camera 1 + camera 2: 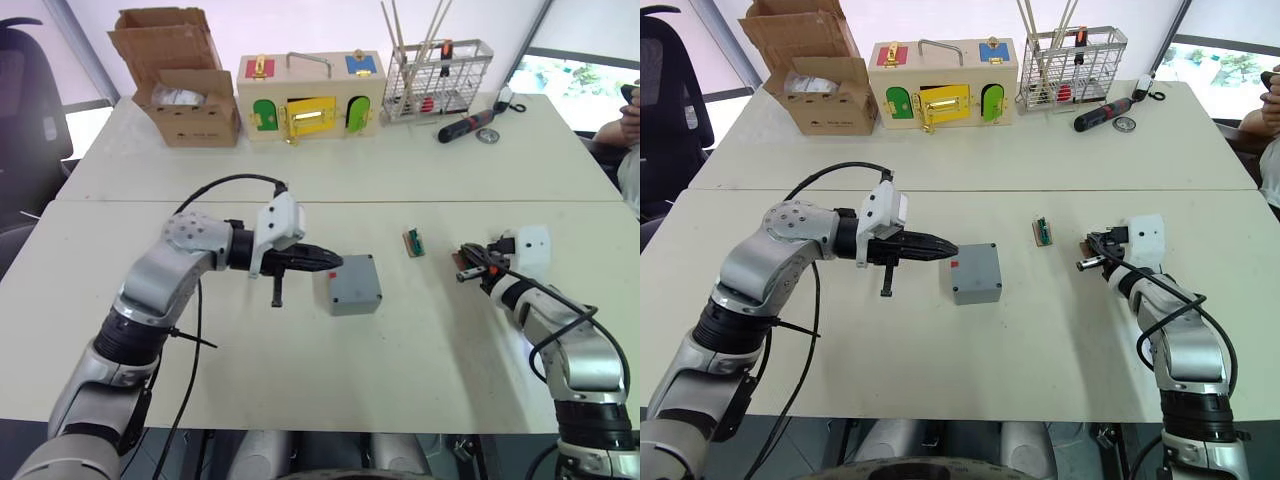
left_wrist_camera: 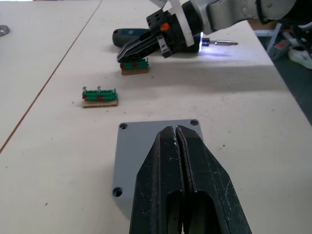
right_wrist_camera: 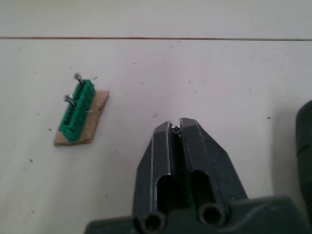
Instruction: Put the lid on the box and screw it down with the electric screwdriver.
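The grey box (image 1: 355, 290) stands in the middle of the near table, with a small red mark on its side. The lid (image 2: 146, 146) lies flat on top of it, and its corner holes show. My left gripper (image 1: 335, 262) is shut and holds nothing. Its fingertips (image 2: 168, 139) reach over the lid's left edge. The electric screwdriver (image 2: 129, 35) lies on the table at the right with its bit tip lit, just behind my right gripper (image 1: 468, 258). That gripper hovers over a green terminal block (image 2: 134, 66) and is shut on a small screw (image 3: 176, 128).
A second green terminal block (image 1: 414, 242) with upright screws lies between the box and my right gripper. On the far table are a cardboard box (image 1: 185, 95), a wooden box with coloured doors (image 1: 310, 95), a wire rack (image 1: 437, 78) and a black-and-red hand screwdriver (image 1: 465, 125). A person's arm (image 1: 625, 130) is at the right edge.
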`<action>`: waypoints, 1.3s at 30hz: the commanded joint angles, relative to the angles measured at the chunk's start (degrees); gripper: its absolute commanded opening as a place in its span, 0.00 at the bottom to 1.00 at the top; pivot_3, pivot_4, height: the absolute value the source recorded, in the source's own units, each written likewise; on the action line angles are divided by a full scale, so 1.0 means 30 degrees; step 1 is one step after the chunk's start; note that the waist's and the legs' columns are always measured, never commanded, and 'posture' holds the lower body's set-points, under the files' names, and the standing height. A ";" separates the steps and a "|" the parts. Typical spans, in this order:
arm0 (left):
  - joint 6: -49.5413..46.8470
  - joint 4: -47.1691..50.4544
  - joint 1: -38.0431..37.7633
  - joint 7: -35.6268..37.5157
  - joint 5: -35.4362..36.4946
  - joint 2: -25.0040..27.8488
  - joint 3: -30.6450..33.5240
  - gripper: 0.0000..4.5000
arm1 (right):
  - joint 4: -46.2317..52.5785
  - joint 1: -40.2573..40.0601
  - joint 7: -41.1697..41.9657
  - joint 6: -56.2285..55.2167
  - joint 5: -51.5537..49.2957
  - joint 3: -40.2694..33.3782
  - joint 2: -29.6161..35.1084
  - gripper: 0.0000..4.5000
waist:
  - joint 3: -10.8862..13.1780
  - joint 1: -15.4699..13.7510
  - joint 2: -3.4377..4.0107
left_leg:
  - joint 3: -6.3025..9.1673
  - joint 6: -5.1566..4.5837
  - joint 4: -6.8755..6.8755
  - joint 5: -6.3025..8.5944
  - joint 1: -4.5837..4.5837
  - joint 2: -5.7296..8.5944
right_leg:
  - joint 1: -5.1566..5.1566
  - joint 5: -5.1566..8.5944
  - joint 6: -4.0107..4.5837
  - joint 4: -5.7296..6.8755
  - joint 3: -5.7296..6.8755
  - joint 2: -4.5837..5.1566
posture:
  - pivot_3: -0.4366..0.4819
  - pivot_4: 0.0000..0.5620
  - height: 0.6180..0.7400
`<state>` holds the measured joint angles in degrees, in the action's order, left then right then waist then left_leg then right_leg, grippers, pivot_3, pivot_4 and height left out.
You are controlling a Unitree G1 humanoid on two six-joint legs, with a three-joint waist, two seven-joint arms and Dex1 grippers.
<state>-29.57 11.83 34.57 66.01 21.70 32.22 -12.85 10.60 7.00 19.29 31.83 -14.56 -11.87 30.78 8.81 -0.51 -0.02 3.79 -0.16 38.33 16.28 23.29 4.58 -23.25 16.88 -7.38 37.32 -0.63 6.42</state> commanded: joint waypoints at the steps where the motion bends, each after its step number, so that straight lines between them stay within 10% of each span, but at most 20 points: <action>1: 0.0435 0.0130 0.0307 -0.0021 -0.0107 -0.0018 -0.0060 0.00 | 0.0215 0.0204 -0.0102 -0.0401 0.0121 -0.0386 -0.0101 0.00 | 0.0000 0.0000 0.0000 | 0.0000 0.0000 0.0000 0.0000 0.0000 0.0000 | 0.0000 0.0000 0.0000 0.0000 0.0000 0.0000 | 0.48 0.27 1.00; 14: 0.0278 -0.0330 0.0162 0.0347 0.0235 0.0528 0.0595 0.00 | 0.5594 0.2916 -0.1142 0.3432 -0.1910 -0.2028 0.0264 0.00 | 0.0002 0.0110 0.0007 | -0.0001 0.0006 -0.0002 -0.0003 0.0003 -0.0001 | -0.0021 0.0000 0.0000 0.0009 -0.0008 -0.0001 | 0.48 0.27 1.00; 39: 0.0300 0.0293 -0.0879 -0.0067 -0.0162 0.1627 0.0413 0.00 | 0.9067 0.2358 0.0670 0.5533 -0.3613 0.5202 -0.1114 0.00 | 0.0001 0.0091 0.0004 | 0.0014 0.0008 -0.0024 -0.0004 0.0008 -0.0009 | -0.0031 0.0000 0.0000 0.0007 -0.0007 -0.0012 | 0.48 0.27 1.00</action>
<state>-28.60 10.59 31.68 65.96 20.69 36.64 -12.60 35.77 13.94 21.28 49.64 -25.69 4.00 27.69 8.82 -0.24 -0.01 3.83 -0.14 38.26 16.26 23.32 4.56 -23.35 16.88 -7.38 37.34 -0.65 6.39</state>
